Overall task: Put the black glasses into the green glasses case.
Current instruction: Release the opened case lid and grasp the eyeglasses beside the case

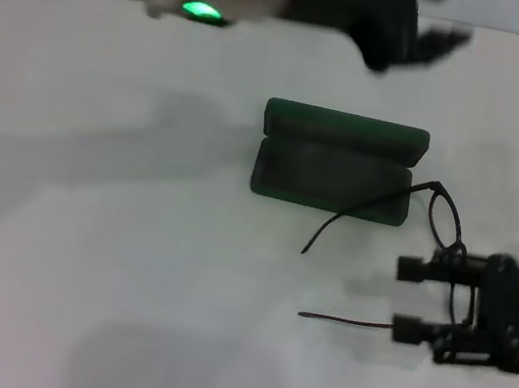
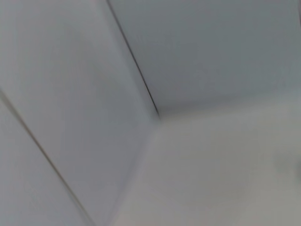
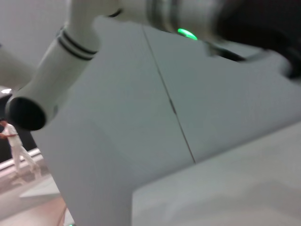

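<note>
Our right gripper (image 1: 409, 299) sits at the lower right of the head view, over the white table (image 1: 109, 259), its two fingers (image 1: 413, 270) pointing toward the left of the frame with a clear gap between them. The glasses (image 1: 446, 225) are seen through that gap: the frame seems to cross between the fingers, but we cannot tell whether either finger touches it, so we call the jaws apart, not clamped. One lens shows above the upper finger; the other is mostly hidden by the gripper. One temple runs from the top of the frame down and left, crossing the front edge of the case (image 1: 332, 178); the other lies along the table by the lower finger, pointing left. The case is open at the centre of the frame, just left of the glasses, lid upright at the back, lining bare. Our left gripper (image 1: 406, 34) hangs at the top centre, well behind the case; we cannot tell how its fingers stand. In the right wrist view the left arm (image 3: 80, 42) crosses the top.
</note>
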`<state>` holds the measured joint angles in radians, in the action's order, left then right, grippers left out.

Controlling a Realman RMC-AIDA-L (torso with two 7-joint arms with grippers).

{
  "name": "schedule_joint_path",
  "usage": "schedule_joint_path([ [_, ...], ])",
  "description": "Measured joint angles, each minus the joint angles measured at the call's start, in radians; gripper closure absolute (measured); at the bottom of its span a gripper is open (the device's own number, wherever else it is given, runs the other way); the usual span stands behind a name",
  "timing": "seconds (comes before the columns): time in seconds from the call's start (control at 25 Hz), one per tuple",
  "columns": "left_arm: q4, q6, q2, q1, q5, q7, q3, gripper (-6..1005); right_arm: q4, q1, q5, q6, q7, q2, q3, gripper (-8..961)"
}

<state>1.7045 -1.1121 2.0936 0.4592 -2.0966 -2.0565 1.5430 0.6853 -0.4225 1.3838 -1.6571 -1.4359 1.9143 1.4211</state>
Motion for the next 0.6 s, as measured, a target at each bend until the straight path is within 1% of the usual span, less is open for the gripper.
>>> schedule_joint_path([
  [0.04, 0.010, -0.002, -0.001, -0.038, 0.105, 0.046, -0.043, 613, 0.048, 0.004, 0.033, 0.010, -0.069, -0.008, -0.019, 212],
  [0.08, 0.002, -0.010, -0.001, -0.080, 0.236, 0.121, -0.091, 617, 0.117, 0.003, 0.094, 0.025, -0.175, -0.012, -0.060, 212],
  [0.12, -0.014, -0.020, -0.002, -0.113, 0.352, 0.194, -0.129, 621, 0.186, -0.001, 0.177, 0.037, -0.289, -0.010, -0.102, 213],
  [0.16, -0.049, -0.039, -0.002, -0.152, 0.483, 0.289, -0.171, 625, 0.256, -0.010, 0.281, 0.043, -0.403, -0.003, -0.142, 213],
  [0.2, -0.078, -0.057, -0.002, -0.175, 0.558, 0.347, -0.194, 628, 0.318, -0.021, 0.392, 0.043, -0.499, 0.010, -0.172, 214],
  [0.24, -0.121, -0.090, -0.002, -0.201, 0.653, 0.427, -0.226, 632, 0.394, -0.036, 0.509, 0.040, -0.603, 0.029, -0.195, 214],
  [0.32, -0.220, -0.163, -0.002, -0.230, 0.760, 0.519, -0.280, 640, 0.460, -0.066, 0.619, 0.033, -0.706, 0.062, -0.207, 215],
  [0.44, -0.378, -0.278, -0.002, -0.233, 0.845, 0.591, -0.342, 848, 0.515, -0.109, 0.726, 0.018, -0.840, 0.091, -0.205, 215],
  [0.48, -0.452, -0.331, -0.002, -0.228, 0.868, 0.615, -0.369, 864, 0.527, -0.126, 0.757, 0.009, -0.883, 0.097, -0.200, 215],
  [0.6, -0.592, -0.444, -0.003, -0.221, 0.908, 0.672, -0.423, 912, 0.556, -0.172, 0.811, -0.004, -0.983, 0.104, -0.173, 215],
])
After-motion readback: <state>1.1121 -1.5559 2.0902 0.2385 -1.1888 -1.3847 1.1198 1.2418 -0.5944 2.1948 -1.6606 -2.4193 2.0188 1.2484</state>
